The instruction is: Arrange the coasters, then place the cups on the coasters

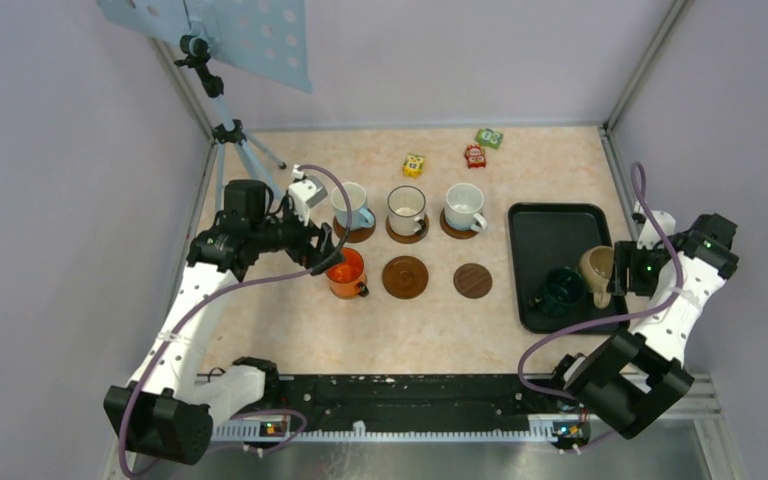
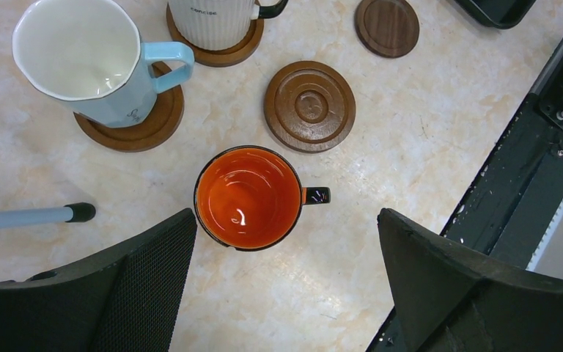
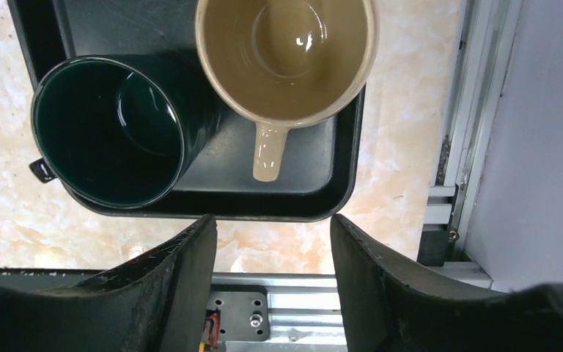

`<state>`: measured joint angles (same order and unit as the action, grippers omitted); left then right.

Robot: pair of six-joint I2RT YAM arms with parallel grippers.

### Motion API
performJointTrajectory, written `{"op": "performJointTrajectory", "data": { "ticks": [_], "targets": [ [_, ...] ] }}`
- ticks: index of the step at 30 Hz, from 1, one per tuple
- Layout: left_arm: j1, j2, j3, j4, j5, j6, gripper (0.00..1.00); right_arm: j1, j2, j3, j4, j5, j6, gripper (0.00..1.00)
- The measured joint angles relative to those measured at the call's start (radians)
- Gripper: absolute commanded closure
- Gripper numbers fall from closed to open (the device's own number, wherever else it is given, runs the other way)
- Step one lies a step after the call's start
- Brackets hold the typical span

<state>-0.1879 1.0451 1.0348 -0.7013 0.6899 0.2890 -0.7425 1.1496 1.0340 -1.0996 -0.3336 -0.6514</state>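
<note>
Over orange mug (image 2: 248,196), left jaws gape; right jaws parted, empty, facing beige mug (image 3: 286,59).

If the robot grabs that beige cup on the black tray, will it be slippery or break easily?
Probably slippery: the beige cup looks glazed, with a shiny glint inside. It looks like hard ceramic, so it would likely chip if knocked against the dark green cup beside it.

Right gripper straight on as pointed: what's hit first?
Probably the beige mug, handle first, lined up between the fingers of the right gripper. The black tray rim lies just nearer; depth unclear.
</note>
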Motion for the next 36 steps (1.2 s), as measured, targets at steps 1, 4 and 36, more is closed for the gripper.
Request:
{"op": "performJointTrajectory", "data": {
  "ticks": [1,4,36],
  "targets": [
    [-0.001,0.004,0.002,-0.001,-0.001,0.0,0.01,0.0,-0.005,-0.011,0.006,0.001,-0.002,0.47],
    [-0.002,0.012,0.01,-0.003,-0.004,-0.001,0.01,0.0,-0.018,-0.06,0.042,0.013,-0.004,0.51],
    [-0.003,0.014,0.012,-0.002,-0.047,-0.002,0.01,0.079,0.23,-0.195,0.436,0.012,0.046,0.65]
  ]
}}
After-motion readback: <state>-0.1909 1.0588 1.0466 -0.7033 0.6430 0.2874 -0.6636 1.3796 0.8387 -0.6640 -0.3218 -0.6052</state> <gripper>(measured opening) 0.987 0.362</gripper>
